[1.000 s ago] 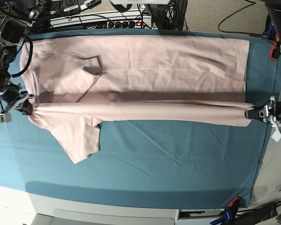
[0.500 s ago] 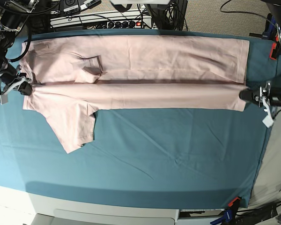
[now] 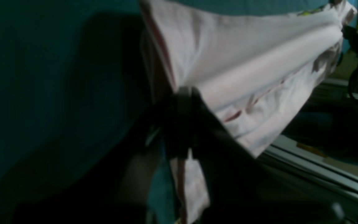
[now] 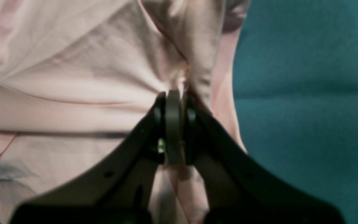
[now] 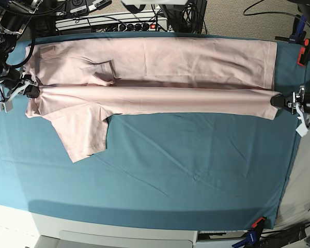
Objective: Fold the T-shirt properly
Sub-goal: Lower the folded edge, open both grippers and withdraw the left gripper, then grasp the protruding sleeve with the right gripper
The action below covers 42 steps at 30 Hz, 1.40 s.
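My left gripper (image 5: pixel 275 100) and right gripper (image 5: pixel 31 92), both clenched on the T-shirt (image 5: pixel 160 77), hold its long fold running nine to three o'clock between them.

One T-shirt (image 5: pixel 155 77), one teal cloth (image 5: pixel 196 165), two grippers; perhaps three orange clamps (image 5: pixel 303 54).

Base view overhead, looking down on whole tabletop (image 5: pixel 196 175); wrist views close behind each tool, sharing pink shirt (image 5: pixel 160 77).

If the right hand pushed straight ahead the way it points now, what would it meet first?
Probably only more of the T-shirt: the right hand is shut on a bunched fold, and pink fabric fills the view ahead.
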### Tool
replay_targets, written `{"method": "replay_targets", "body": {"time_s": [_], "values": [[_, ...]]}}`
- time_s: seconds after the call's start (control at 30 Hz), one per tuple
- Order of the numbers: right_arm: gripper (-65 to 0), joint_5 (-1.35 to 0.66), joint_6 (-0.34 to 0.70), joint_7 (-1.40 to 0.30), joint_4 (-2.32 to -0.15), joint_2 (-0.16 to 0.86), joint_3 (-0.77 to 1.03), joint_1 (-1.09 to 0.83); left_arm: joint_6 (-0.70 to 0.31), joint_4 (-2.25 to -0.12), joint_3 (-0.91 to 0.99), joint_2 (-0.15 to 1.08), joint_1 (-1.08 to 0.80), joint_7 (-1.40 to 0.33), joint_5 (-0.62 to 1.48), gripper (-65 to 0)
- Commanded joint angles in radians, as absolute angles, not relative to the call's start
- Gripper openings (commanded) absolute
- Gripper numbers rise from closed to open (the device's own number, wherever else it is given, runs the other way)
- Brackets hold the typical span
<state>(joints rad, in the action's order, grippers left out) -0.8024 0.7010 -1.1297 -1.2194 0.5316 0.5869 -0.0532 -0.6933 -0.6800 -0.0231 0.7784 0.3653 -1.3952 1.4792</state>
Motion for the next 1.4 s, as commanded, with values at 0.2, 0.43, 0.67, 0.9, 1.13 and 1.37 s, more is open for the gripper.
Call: {"method": "replay_targets", "body": {"time_s": [0.2,0.43,0.67,0.9,1.13,1.37], "values": [[-65.0,-0.8,0.698,-1.134,-1.237,0.562,0.598,-0.045,-0.698,-0.689,-0.017,0.815,0.34,-1.396,1.484,-65.0],[-65.0,-0.8,0.698,-1.134,-1.237,0.562,0.598,-0.045,-0.698,-0.689,-0.017,0.815,0.335,-1.396,1.484,-65.0],[-36.6,-0.805,0.698,-1.135,-1.237,0.563,0.598,-0.044,-0.698,-0.696,-0.017,0.817,0.335,-1.396,1.484,-34.7],[-35.5,-0.904,0.698,-1.15,-1.253,0.582,0.662,-0.027,-0.698,-0.773,-0.017,0.874,0.336,-1.396,1.484,-34.8],[-35.6,-0.869,0.698,-1.151,-1.311,0.579,0.813,0.141,-0.698,-0.923,-0.017,0.948,0.371,-1.396,1.484,-34.8],[-35.6,-0.75,0.659,-1.062,-1.08,0.573,0.568,0.318,-0.698,-0.971,-0.017,0.915,0.469,-1.396,1.484,-35.0]]}}
